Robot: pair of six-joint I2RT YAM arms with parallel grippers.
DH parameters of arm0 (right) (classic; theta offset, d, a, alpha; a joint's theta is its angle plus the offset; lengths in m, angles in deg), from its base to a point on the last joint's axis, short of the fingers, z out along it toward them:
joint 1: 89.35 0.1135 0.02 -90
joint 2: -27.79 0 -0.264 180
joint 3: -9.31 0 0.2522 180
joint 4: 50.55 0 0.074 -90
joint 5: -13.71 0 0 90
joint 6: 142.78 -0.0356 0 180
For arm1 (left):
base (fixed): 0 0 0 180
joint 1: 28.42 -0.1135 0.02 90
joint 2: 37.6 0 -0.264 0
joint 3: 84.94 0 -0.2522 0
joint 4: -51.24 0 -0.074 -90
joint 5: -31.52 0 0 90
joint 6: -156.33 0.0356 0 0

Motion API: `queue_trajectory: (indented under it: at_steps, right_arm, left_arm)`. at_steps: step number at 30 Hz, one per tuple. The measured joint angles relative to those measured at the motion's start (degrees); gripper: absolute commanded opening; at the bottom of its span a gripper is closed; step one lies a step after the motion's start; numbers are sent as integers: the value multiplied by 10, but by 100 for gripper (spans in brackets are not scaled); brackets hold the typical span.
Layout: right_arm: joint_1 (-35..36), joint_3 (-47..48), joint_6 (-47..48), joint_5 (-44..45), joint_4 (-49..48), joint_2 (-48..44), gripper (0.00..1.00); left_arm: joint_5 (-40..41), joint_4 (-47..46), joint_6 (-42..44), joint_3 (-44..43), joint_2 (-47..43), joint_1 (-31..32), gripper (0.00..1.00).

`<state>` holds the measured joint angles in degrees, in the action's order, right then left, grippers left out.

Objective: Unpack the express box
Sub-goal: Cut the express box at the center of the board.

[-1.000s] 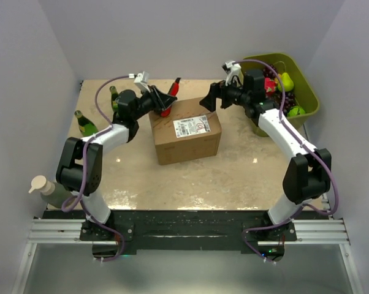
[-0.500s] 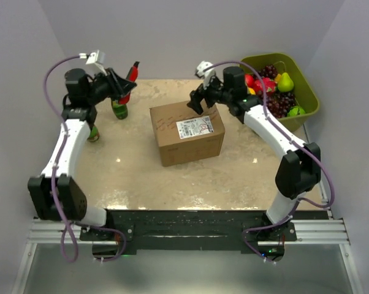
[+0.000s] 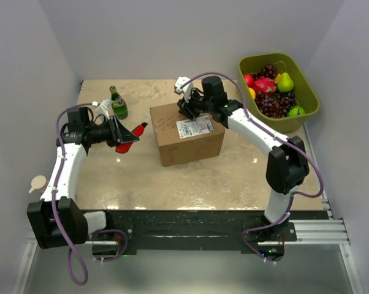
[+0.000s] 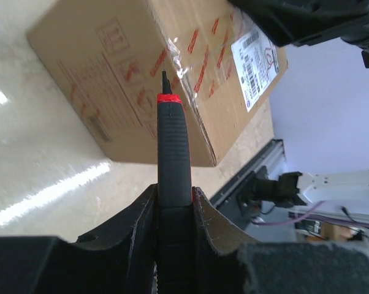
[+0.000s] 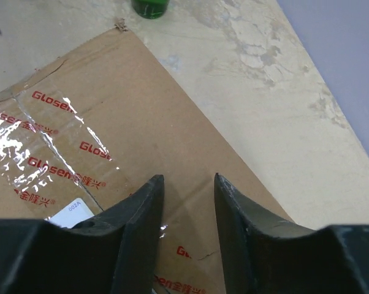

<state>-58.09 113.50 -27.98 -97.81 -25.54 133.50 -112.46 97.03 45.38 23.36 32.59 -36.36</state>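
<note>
The express box (image 3: 187, 133) sits taped shut at mid-table, with the left gripper (image 3: 121, 136) to its left and clear of it, clamped on a red-and-black cutter (image 4: 173, 144) aimed at the box, while the right gripper (image 5: 188, 188), narrowly parted and empty, hovers over its far top edge.

Bright even light, glare on tape (image 5: 43, 147)

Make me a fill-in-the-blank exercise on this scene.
1. The left gripper is shut on a ____.
2. The right gripper, above the box, is ____.
3. The box's top seam is covered with clear ____.
4. The bottle on the table is ____.
Missing words: knife; open; tape; green.
</note>
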Motion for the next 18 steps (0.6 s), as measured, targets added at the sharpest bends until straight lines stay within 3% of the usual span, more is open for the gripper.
queue_trajectory:
  at_steps: [1, 5, 11, 18]
  right_arm:
    - [2, 0, 4, 0, 0, 0, 33]
    - [5, -15, 10, -2, -9, -5, 21]
    - [10, -43, 14, 0, -32, -20, 22]
    - [12, -41, -5, 9, -35, -23, 16]
  left_arm:
    - [-5, 5, -6, 9, 0, -1, 0]
    - [-35, -12, -35, 33, 0, -3, 0]
    - [-101, -87, -97, 81, 9, -3, 0]
    - [-110, -126, -123, 84, 20, -12, 0]
